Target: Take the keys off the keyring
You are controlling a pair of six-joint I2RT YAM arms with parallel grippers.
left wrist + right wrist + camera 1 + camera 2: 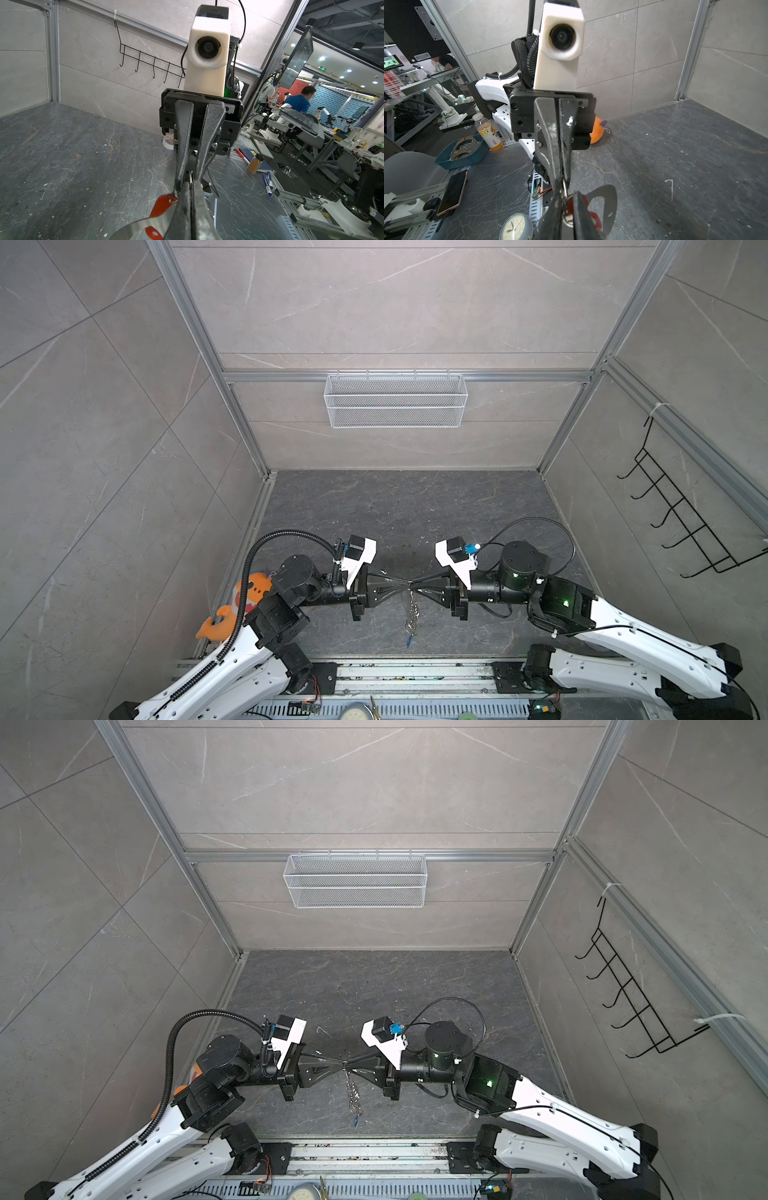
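Both grippers meet tip to tip above the middle of the dark table. My left gripper (405,584) (190,184) is shut on a small metal ring (565,187) of the keyring. The silver chain (411,610) hangs down from that meeting point. A key's blue tag (409,641) (355,1121) dangles at its lower end. The keyring's grey plate (609,199) (143,225) with its oval hole hangs beside the fingers. My right gripper (415,587) (566,195) is closing on the metal ring.
An orange plush toy (249,593) lies at the table's left edge behind the left arm. A white wire basket (395,400) hangs on the back wall and a black hook rack (681,510) on the right wall. A metal rail (415,672) runs along the front edge.
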